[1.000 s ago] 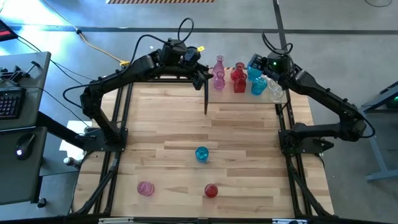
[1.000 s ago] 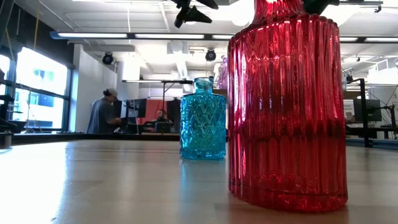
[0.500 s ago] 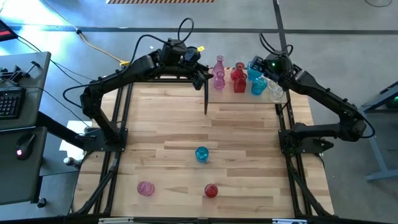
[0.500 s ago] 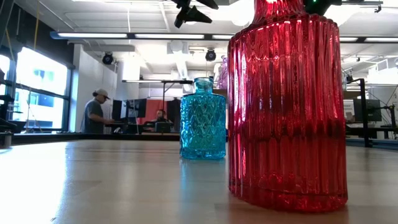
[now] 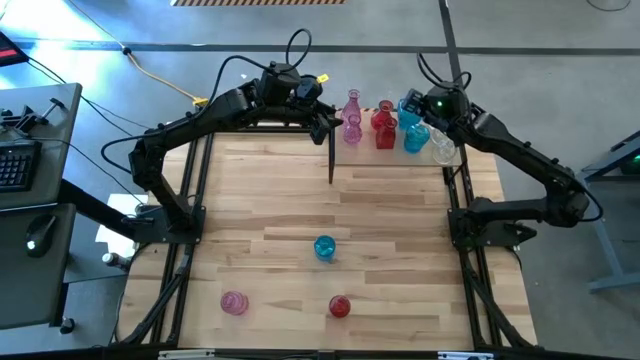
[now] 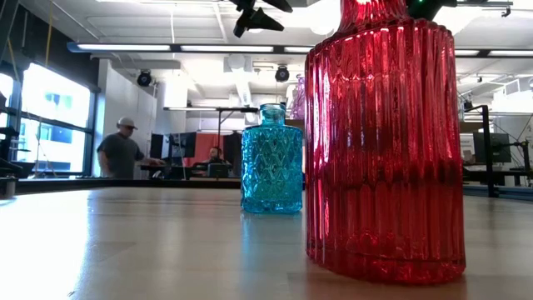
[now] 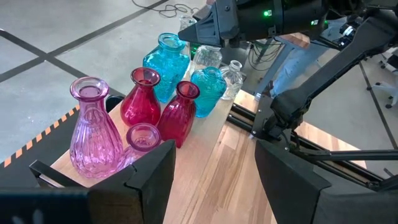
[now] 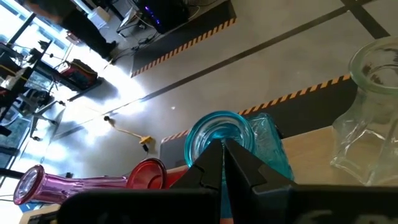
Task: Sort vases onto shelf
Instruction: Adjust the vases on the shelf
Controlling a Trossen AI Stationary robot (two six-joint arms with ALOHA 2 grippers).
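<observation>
Both arms reach to the far edge of the table, where the shelf [image 5: 400, 152] carries a tight cluster of vases. The right gripper [image 8: 222, 163] sits over the right part of that cluster with its fingers pressed together and empty, tips just above the mouth of a turquoise bottle [image 8: 231, 142]; a clear glass vase [image 8: 367, 115] stands just beside it and a red vase [image 8: 148, 174] on its other side. The left gripper [image 7: 214, 168] hovers half open and holding nothing at the left end of the row, looking along it past a tall pink vase [image 7: 94, 127], a smaller pink one [image 7: 143, 138] and two red bud vases [image 7: 179, 112]. Three pieces wait on the near tabletop, well apart: a turquoise bottle [image 5: 324, 247], a pink vase [image 5: 233, 302] and a ribbed red vase [image 5: 340, 306]. The step in hand looks like a withdrawal from the shelf. To do it well, the right arm should rise straight up before swinging away, since the neighbours stand close enough to be clipped and tipped, and only then travel toward the near vases, opening on the way
</observation>
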